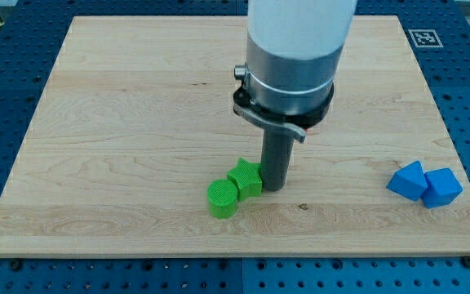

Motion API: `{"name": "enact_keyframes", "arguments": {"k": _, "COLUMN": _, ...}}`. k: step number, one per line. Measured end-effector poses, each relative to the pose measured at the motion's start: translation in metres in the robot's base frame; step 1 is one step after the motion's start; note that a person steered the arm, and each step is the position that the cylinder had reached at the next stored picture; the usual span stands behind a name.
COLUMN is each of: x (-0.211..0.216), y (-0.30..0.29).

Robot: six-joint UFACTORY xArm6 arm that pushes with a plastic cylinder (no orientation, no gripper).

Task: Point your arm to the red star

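The bench's [137, 237] pale wooden front edge runs along the view's bottom, and just above it sits the green cylinder [223, 198], touching the green star [246, 179] on that star's lower left. No red star shows anywhere on the boards; whether it lies behind the arm I cannot tell, so its look and place cannot be given. My tip [272, 189] rests on the wood right against the green star's right side, with the green cylinder on the star's far side from it. The dark rod [276, 159] stands upright above the tip, rising into a dark clamp ring [284, 110], a grey metal collar [288, 77] and then the white arm body [300, 24], which leaves the view at the top, straight above the green star and a little to its right. There is no tool that opens or shuts here: the rod is plain and has hold of nothing. Well to the right of the green star, near the bench's right edge, two blue blocks touch each other: the left blue block [406, 180] and the right blue block [442, 187], both angular, their exact shapes unclear. Far up and right of the green star, a black-and-white marker [423, 37] sits at the bench's corner. Around the bench lies a blue perforated surface [6, 106].
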State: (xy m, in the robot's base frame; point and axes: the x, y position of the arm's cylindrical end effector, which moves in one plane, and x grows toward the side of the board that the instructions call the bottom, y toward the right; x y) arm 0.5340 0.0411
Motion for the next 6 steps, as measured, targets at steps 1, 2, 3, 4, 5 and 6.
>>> {"name": "enact_keyframes", "arguments": {"k": 1, "x": -0.017, "y": 0.019}}
{"name": "enact_keyframes", "arguments": {"k": 2, "x": -0.022, "y": 0.028}}
{"name": "enact_keyframes", "arguments": {"k": 3, "x": -0.022, "y": 0.029}}
{"name": "enact_keyframes", "arguments": {"k": 4, "x": -0.022, "y": 0.043}}
{"name": "enact_keyframes", "arguments": {"k": 5, "x": -0.022, "y": 0.046}}
{"name": "enact_keyframes", "arguments": {"k": 6, "x": -0.025, "y": 0.059}}
